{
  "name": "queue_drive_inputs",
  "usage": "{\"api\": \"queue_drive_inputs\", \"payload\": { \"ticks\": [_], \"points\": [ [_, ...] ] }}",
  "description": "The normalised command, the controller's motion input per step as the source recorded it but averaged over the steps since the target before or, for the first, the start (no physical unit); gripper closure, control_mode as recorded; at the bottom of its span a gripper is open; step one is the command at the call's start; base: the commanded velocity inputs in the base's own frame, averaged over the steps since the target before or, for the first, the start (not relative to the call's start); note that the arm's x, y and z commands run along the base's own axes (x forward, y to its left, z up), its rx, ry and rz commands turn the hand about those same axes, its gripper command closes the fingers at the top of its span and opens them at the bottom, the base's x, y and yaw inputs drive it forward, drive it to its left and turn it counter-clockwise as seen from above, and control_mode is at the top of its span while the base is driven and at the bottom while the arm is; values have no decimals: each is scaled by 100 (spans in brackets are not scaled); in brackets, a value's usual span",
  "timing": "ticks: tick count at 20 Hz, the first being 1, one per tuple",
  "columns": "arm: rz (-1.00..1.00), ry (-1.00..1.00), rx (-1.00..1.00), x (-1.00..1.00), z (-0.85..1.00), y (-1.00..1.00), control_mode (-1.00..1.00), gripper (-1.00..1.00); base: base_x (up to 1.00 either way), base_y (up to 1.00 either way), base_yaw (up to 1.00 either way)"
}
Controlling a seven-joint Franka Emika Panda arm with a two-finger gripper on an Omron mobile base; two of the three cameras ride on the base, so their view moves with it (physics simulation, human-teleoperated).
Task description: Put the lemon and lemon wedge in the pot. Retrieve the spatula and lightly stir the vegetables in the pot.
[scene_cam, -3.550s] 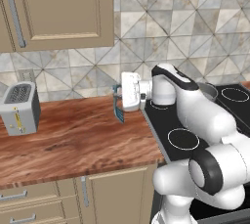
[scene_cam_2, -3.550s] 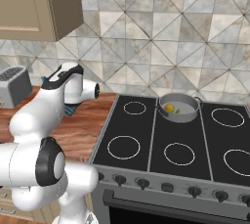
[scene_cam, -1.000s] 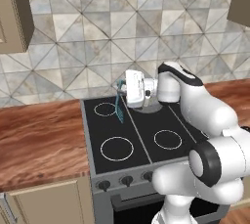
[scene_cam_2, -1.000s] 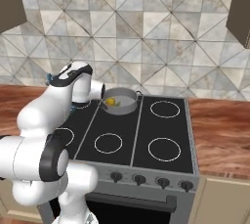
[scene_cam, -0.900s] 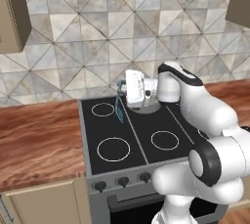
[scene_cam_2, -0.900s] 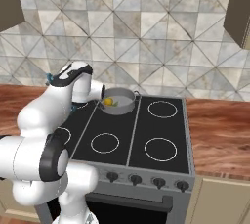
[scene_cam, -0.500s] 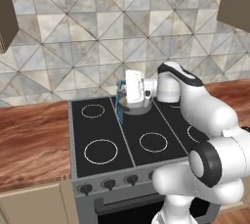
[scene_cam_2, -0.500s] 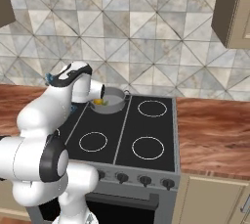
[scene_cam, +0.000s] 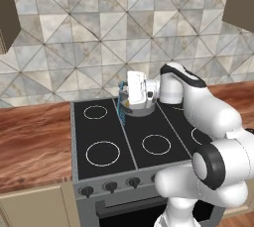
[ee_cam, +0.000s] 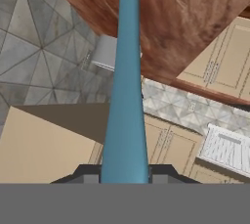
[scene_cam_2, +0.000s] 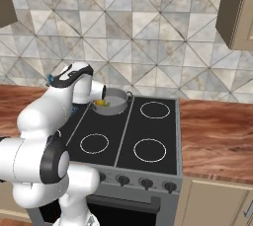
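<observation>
My gripper point(scene_cam: 125, 98) hangs over the back of the stove, at the left rim of the grey pot point(scene_cam: 145, 110), and is shut on the light blue spatula point(scene_cam: 121, 113). In the hand view the spatula's handle point(ee_cam: 126, 96) runs straight up from between the two dark fingertips point(ee_cam: 86, 171). From the right side, the pot point(scene_cam_2: 116, 105) sits on the rear middle burner with the yellow lemon point(scene_cam_2: 100, 102) inside it, just past my hand. The lemon wedge is too small to make out. My hand covers part of the pot in the left base view.
The black stove point(scene_cam: 106, 137) has free burner rings at front and left. Wooden counters flank it on the left point(scene_cam: 30, 141) and on the right point(scene_cam_2: 217, 131). A tiled wall stands behind, and an upper cabinet point(scene_cam_2: 237, 8) hangs at the right.
The whole scene has slid left in both base views, so the base has driven. The arm keeps the same pose with the spatula still gripped beside the pot.
</observation>
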Motion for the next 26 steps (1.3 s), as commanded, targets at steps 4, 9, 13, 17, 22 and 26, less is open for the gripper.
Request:
{"api": "queue_drive_inputs", "payload": {
  "ticks": [4,9,13,17,22,26],
  "points": [
    [0,0,0,0,0,0,100,100,0,0,0],
    [0,0,0,0,0,0,100,100,0,0,0],
    [0,0,0,0,0,0,-100,100,0,0,0],
    [0,0,0,0,0,0,-100,100,0,0,0],
    [1,11,1,18,4,-4,-100,100,0,0,0],
    [15,31,14,52,31,-14,-100,100,0,0,0]
  ]
}}
